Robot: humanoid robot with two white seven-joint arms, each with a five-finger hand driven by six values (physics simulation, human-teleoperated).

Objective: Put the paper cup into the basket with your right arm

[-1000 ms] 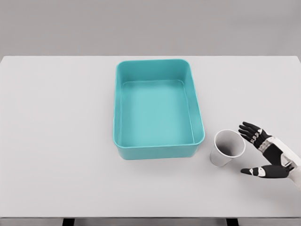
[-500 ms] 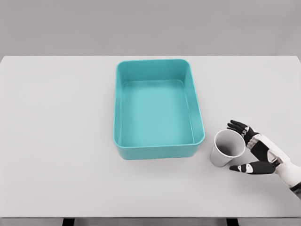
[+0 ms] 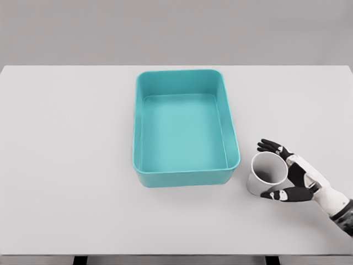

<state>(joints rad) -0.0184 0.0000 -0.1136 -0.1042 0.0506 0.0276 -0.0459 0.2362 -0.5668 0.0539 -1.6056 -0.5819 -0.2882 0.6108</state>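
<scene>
A white paper cup [image 3: 263, 175] stands upright on the table, just right of the teal basket [image 3: 234, 143]. My right hand [image 3: 284, 171] comes in from the lower right and brackets the cup. Its fingers [image 3: 270, 147] reach past the cup's far side and the thumb [image 3: 278, 194] lies along the near side. The fingers are spread and I cannot tell if they touch the cup wall. The basket holds nothing and sits mid-table. The left arm is out of view.
The white table [image 3: 66, 165] runs to a front edge near the bottom of the picture. A grey wall stands behind it.
My right hand has slid left toward the cup, from beside it to fingers and thumb on either side of it. The cup has not moved.
</scene>
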